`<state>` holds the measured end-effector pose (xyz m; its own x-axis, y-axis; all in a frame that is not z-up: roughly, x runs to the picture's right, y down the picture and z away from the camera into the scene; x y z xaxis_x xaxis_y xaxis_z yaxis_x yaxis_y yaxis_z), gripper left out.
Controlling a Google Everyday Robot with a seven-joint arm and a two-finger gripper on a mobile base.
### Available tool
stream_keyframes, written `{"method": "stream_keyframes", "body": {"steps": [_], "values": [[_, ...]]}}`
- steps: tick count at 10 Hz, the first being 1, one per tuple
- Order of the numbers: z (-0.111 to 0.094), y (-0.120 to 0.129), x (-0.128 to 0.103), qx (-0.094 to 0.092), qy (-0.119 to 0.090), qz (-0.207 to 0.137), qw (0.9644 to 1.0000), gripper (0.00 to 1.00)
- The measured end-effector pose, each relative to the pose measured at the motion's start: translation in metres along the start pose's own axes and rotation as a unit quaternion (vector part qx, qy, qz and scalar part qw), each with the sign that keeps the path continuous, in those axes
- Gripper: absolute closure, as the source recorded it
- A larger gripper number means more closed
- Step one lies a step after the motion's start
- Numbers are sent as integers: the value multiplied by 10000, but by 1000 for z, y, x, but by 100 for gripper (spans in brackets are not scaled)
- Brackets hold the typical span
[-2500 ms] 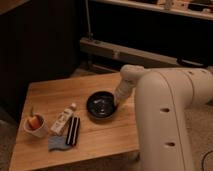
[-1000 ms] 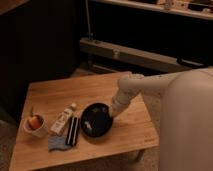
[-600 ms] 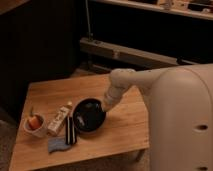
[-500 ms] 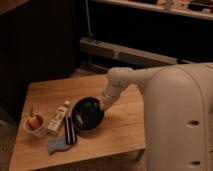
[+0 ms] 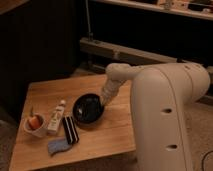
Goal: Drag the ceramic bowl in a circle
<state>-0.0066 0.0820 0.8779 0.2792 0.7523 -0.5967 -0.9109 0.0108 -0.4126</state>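
Wooden table (image 5: 116,136) holding black bowl (image 5: 88,110), gripper (image 5: 102,101) at the bowl's right rim, grip state impossible to tell, cup (image 5: 35,125) well left of bowl

ceramic bowl (image 5: 88,109) glossy black | gripper (image 5: 103,101) white, at bowl's right rim | table (image 5: 112,136) light wood | cup (image 5: 35,126) pale, orange contents | cloth (image 5: 56,146) blue

1 ceramic bowl (image 5: 85,111) w/ 1 gripper (image 5: 103,100) at rim, 1 cup (image 5: 34,126).
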Motion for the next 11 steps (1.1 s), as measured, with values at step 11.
{"method": "stream_keyframes", "body": {"steps": [11], "values": [[-42,-124,82,461,-94,943,9944,86]]}}
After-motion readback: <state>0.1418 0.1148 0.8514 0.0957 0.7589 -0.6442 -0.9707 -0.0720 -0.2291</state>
